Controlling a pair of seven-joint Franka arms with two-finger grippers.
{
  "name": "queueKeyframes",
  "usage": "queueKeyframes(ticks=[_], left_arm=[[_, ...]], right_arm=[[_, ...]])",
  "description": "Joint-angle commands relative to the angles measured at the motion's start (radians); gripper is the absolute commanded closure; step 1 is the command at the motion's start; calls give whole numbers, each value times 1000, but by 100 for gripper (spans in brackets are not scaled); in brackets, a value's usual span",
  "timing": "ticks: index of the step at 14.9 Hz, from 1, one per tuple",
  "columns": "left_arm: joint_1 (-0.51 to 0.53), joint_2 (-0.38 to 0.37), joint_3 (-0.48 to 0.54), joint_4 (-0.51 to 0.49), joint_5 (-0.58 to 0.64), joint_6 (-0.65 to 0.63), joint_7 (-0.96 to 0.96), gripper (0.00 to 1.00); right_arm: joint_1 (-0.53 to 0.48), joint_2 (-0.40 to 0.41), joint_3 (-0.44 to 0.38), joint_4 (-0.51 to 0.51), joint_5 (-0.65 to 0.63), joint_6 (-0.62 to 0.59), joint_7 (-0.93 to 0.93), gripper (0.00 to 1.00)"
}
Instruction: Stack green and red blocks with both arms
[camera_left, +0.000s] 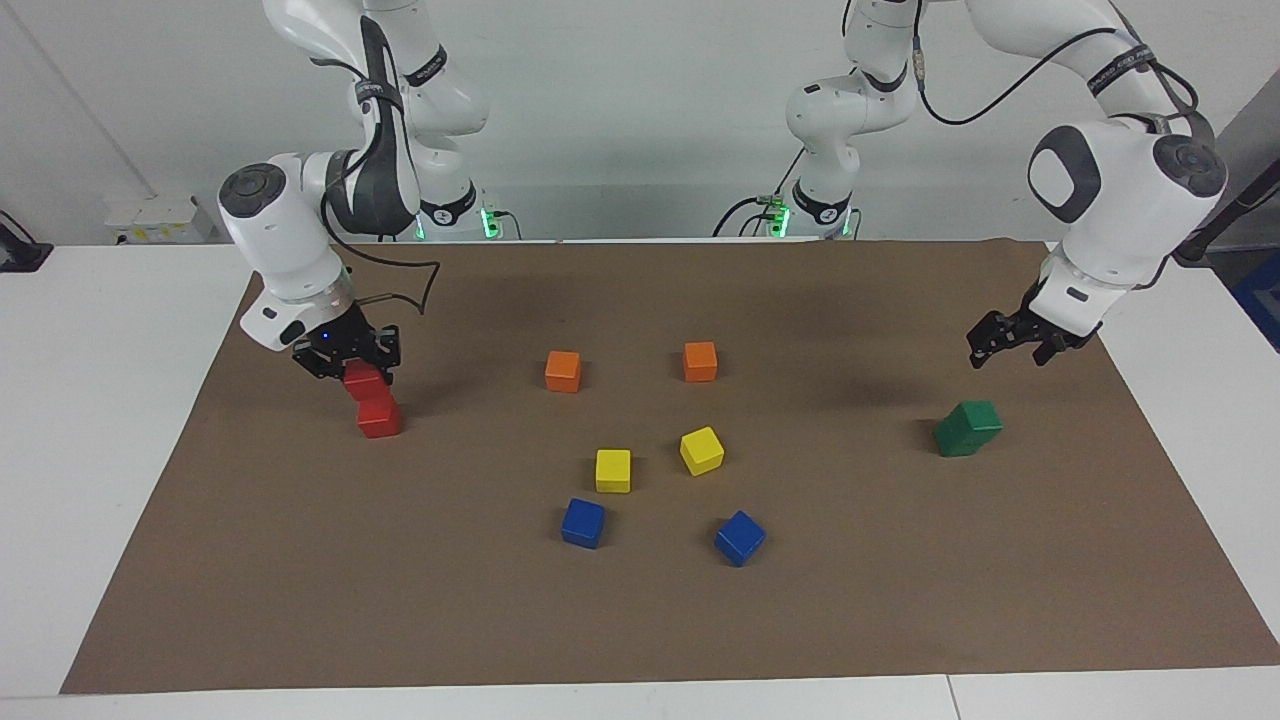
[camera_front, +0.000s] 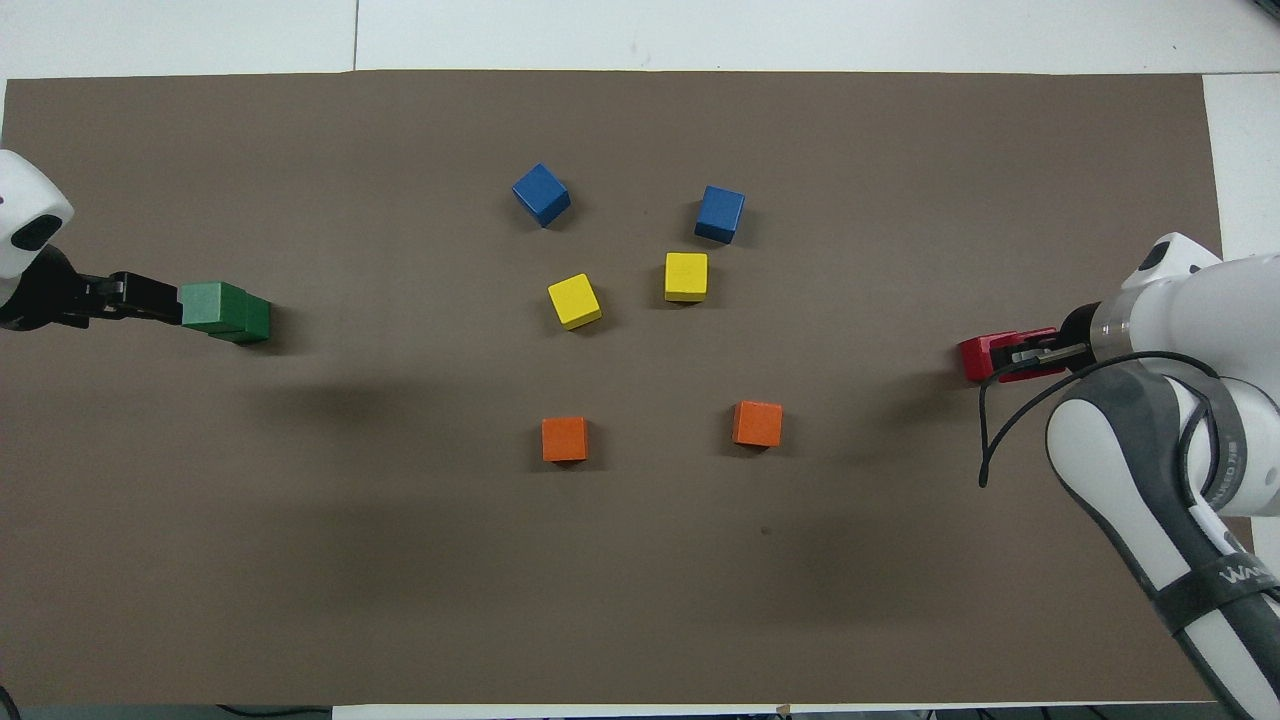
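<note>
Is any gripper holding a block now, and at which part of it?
The right gripper is shut on the upper red block, at its top, over the lower red block. The left gripper holds nothing, open above the green blocks.

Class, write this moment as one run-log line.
left gripper: open, raised over mat | green blocks: stacked, released | right gripper: shut on upper red block, over lower red block | red stack: unreleased

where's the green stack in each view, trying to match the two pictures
Facing view: the green stack sits at the picture's right, on the brown mat, below the raised left gripper.
Overhead view: the green stack sits at the picture's left edge, just past the left gripper.
Shared landmark: the two yellow blocks at mid-table; the stack lies toward the left arm's end from them.
</note>
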Motion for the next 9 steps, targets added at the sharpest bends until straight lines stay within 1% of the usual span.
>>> queueKeyframes(ticks=[1, 4, 9], left_arm=[[-7, -75, 0, -17, -14, -75, 10, 0], [-22, -115, -3, -17, -14, -132, 0, 0], [-61, -129, 12, -19, -15, -155, -10, 0]], right_arm=[[-25, -3, 11, -8, 25, -20, -35, 100], [-26, 21, 11, 4, 23, -24, -30, 100], [-26, 53, 9, 15, 9, -11, -13, 100]])
